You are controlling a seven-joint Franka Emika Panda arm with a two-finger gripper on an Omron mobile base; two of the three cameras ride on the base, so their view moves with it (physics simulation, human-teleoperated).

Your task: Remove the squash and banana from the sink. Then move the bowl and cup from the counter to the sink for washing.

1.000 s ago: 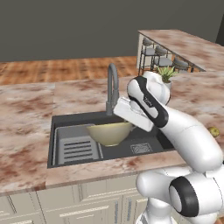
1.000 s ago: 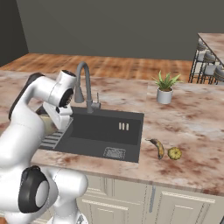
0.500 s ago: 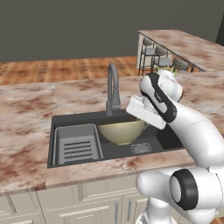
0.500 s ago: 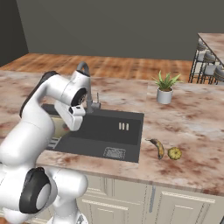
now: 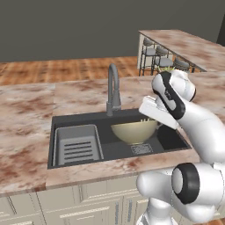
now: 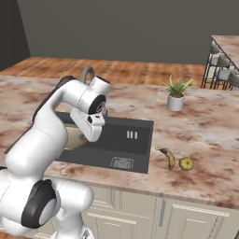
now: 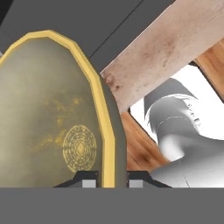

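Observation:
My gripper (image 7: 113, 178) is shut on the rim of the bowl (image 7: 57, 122), an olive-yellow shallow dish with a pale edge. In the left base view the bowl (image 5: 133, 131) hangs level inside the dark sink (image 5: 79, 119), right of the ribbed tray (image 5: 78, 146), with the gripper (image 5: 145, 119) at its right rim. From the right base view a slice of bowl (image 6: 73, 138) shows behind the hand. The banana (image 6: 169, 158) and the squash (image 6: 186, 163) lie on the counter right of the sink (image 6: 136, 148). The cup is out of view.
The grey gooseneck faucet (image 5: 113, 90) rises just behind the bowl. A white pot with a green plant (image 6: 176, 100) stands on the counter beyond the sink's right end. A bar counter with stools (image 5: 158, 61) lies far right.
The arm has carried the bowl rightward across the sink, from beside the ribbed tray toward the basin's middle. Its grip on the rim is unchanged.

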